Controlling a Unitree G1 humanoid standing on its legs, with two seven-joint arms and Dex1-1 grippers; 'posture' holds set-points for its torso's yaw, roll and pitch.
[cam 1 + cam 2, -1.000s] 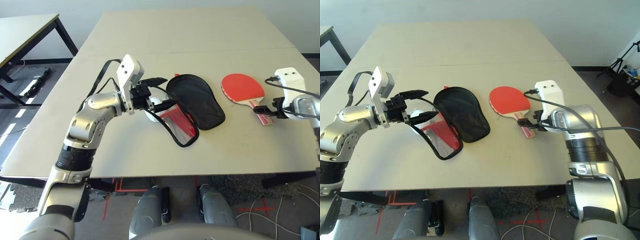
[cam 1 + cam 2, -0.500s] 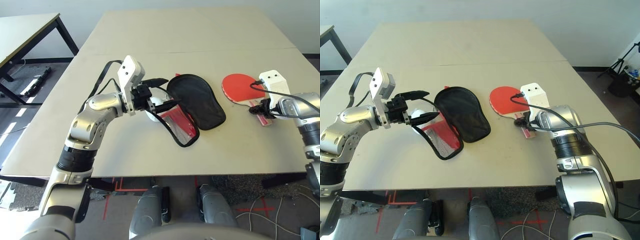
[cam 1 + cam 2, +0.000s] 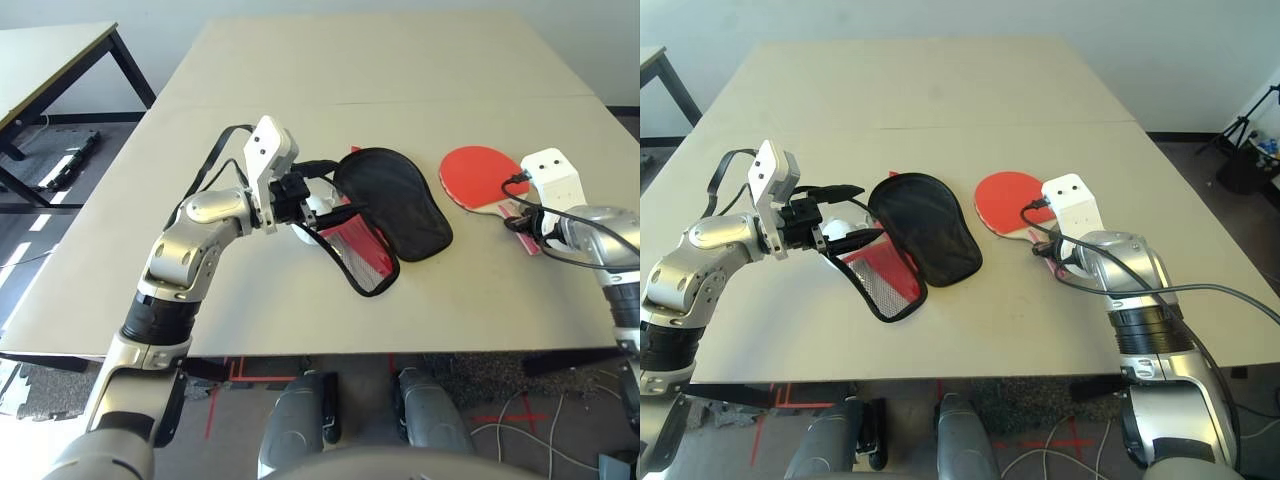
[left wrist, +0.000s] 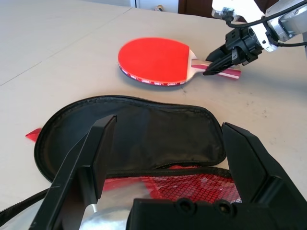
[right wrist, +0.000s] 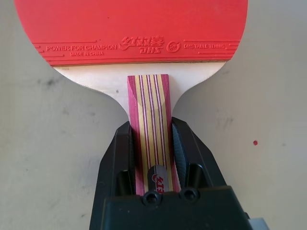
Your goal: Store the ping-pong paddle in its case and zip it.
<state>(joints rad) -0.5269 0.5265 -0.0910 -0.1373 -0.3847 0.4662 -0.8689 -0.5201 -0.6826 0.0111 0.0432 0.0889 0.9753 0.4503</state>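
Observation:
The ping-pong paddle (image 3: 482, 175) lies flat on the table at the right, red face up and striped handle (image 5: 148, 115) pointing toward me. My right gripper (image 5: 149, 143) is shut on that handle, one finger on each side. The case (image 3: 928, 225) lies open at the table's middle, with its black-lined flap (image 4: 144, 139) spread flat and its red mesh side (image 3: 355, 245) nearer me. My left gripper (image 3: 325, 197) is open at the case's left end, with its fingers (image 4: 86, 163) spread wide above the red mesh and gripping nothing.
A small white object (image 3: 840, 228) sits against the case's left side under my left gripper. A seam (image 3: 400, 100) runs across the table behind the things. Another table (image 3: 50, 50) stands off to the far left. The table's front edge (image 3: 330, 350) is close to me.
My right gripper has gone from open beside the handle to shut on it, and the right arm has swung in closer. The left arm has barely moved.

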